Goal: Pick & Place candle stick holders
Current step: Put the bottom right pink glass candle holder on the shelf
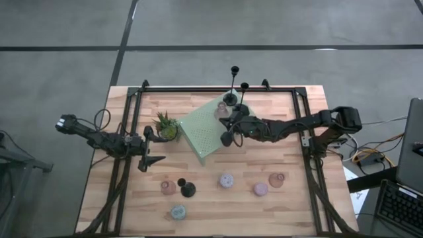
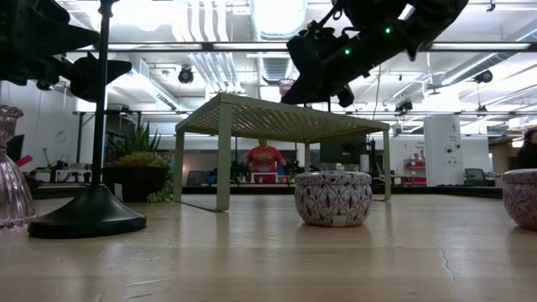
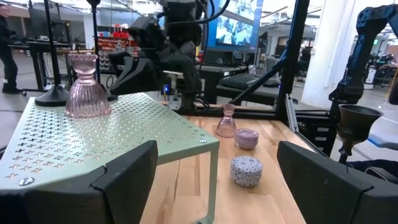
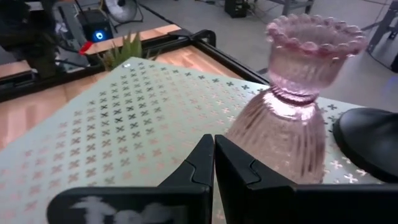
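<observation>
From overhead I see my right gripper [image 1: 228, 137] stretched out over the green stand [image 1: 208, 132], near the stand's middle. Its wrist view settles what the overhead cannot: the two fingers [image 4: 205, 163] are pressed together with nothing between them, hovering above the perforated top [image 4: 106, 106], and a pink glass cup [image 4: 292, 106] stands upright on the stand just beside them. A black round base [image 4: 370, 140] sits at the cup's far side.

My left gripper [image 1: 151, 147] waits at the left of the table beside the potted plant [image 1: 166, 127], jaws spread wide and empty. Its wrist view looks across the stand [image 3: 93, 137] and shows the same cup [image 3: 87, 87] near the stand's far edge, with a black stick's base [image 3: 53, 94] next to it and the right arm [image 3: 161, 53] hanging just beyond.

Overhead, two black sticks [image 1: 233, 82] rise at the stand's back corner, and the rest are spread along the near side of the table: a pinkish cup [image 1: 168, 187] touching a third black stick [image 1: 188, 190], a blue puck [image 1: 178, 211], a pale puck [image 1: 227, 180], a pink puck [image 1: 260, 189] and another cup [image 1: 277, 179].

The low view alone gives heights: the third stick [image 2: 99, 126] stands upright, a patterned puck [image 2: 333, 198] sits in front of the stand [image 2: 277, 122], and a person in red [image 2: 265, 159] is far behind.
</observation>
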Available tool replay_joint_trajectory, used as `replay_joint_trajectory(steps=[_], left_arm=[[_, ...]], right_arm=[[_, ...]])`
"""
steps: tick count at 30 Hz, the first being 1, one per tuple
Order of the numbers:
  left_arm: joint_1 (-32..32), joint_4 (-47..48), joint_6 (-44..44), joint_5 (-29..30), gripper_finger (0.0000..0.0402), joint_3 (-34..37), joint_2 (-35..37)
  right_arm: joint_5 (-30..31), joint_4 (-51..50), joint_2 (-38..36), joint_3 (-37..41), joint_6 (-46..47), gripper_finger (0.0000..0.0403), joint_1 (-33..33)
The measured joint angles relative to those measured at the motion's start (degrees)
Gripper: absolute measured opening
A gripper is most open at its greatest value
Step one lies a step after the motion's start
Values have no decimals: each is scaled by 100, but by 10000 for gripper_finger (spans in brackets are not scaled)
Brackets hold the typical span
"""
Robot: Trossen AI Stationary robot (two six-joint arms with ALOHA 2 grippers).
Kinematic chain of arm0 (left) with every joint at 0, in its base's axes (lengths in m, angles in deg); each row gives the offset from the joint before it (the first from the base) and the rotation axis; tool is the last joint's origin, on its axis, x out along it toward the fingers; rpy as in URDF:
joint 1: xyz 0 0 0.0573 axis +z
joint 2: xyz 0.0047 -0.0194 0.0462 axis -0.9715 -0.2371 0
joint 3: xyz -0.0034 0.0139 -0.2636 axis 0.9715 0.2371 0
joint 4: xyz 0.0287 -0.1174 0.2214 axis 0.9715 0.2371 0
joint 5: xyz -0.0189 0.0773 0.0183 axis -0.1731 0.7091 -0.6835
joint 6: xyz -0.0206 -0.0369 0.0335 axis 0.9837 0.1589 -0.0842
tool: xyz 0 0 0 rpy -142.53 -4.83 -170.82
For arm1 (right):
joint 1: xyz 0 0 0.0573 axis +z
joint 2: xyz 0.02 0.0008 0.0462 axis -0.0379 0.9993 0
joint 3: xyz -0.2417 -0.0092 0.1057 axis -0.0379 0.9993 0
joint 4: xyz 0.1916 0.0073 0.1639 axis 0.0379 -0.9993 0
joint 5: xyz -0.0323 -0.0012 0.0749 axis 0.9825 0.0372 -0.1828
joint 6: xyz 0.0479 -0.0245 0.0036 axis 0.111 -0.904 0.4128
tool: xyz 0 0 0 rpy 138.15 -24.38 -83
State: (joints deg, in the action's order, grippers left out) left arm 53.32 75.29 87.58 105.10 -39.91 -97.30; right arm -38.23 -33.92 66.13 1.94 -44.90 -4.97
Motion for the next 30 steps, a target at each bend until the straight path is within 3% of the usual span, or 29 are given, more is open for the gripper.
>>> replay_joint_trajectory(steps=[20, 30], left_arm=[[1, 1, 2, 1, 335, -2, -2], [1, 3, 0, 0, 335, -2, -2]], right_arm=[[1, 115, 21, 0, -199, 8, -517], [-52, 68, -176, 2, -547, 8, -141]])
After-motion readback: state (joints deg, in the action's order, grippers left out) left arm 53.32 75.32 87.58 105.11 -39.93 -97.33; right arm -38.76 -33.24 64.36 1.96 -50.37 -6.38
